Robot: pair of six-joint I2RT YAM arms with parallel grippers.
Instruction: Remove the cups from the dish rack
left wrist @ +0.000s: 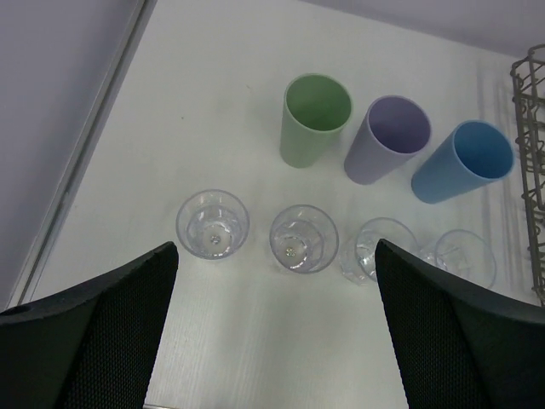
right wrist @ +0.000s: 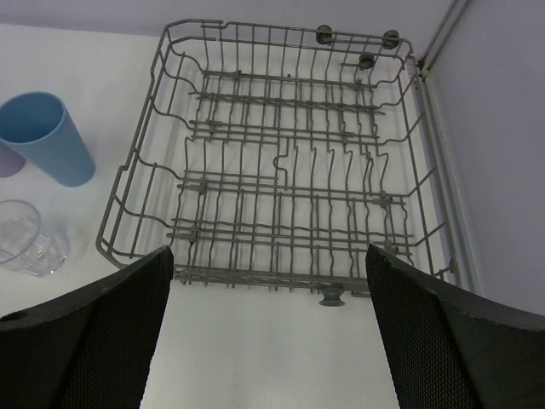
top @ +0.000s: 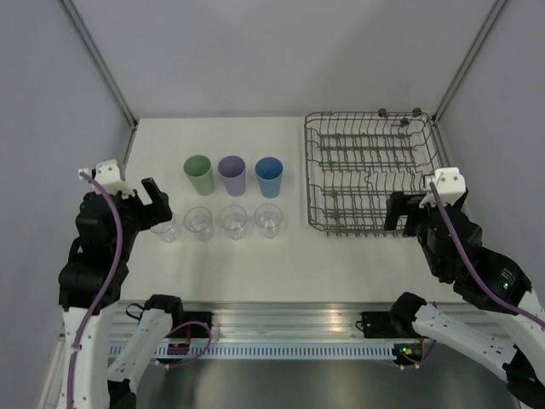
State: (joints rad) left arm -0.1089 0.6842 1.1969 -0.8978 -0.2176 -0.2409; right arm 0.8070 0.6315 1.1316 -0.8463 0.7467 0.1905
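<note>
The grey wire dish rack [top: 372,113] stands at the right of the table and holds no cups; the right wrist view shows its bare tines [right wrist: 255,277]. Mint green [top: 198,175], lavender [top: 232,175] and blue [top: 269,176] tumblers stand upright in a row on the table. Several clear cups [top: 234,221] stand in a row in front of them. My left gripper [top: 157,207] is open and empty, high above the table. My right gripper [top: 400,213] is open and empty, high above the table.
The rack's edge [left wrist: 530,128] shows just right of the blue tumbler [left wrist: 464,160]. A metal frame post [top: 98,60] runs along the table's left side and another [top: 464,60] along the right. A rail [top: 281,345] lies at the near edge.
</note>
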